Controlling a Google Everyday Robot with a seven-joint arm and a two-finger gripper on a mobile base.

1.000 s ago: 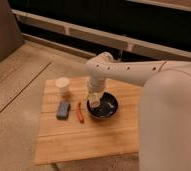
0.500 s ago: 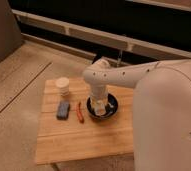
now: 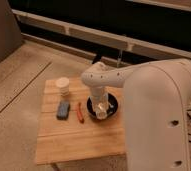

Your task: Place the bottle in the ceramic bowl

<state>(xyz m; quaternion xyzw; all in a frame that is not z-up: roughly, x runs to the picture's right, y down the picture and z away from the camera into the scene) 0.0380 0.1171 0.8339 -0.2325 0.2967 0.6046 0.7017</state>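
Reaching down from the white arm, the gripper (image 3: 102, 108) hangs inside the rim of the ceramic bowl (image 3: 113, 103). Something pale shows at its tip, probably the bottle (image 3: 102, 112), directly beneath the wrist and over the bowl's floor; its long axis cannot be made out. Whether the pincer grips it or has let go, I cannot tell. Judged from this, the coming move turns on the bottle lying straight below. Off to the pincer's far side lie a red stick (image 3: 80, 113), a blue-grey block (image 3: 63, 110) and a ribbed cup (image 3: 63, 85) on the wooden table (image 3: 79, 142)
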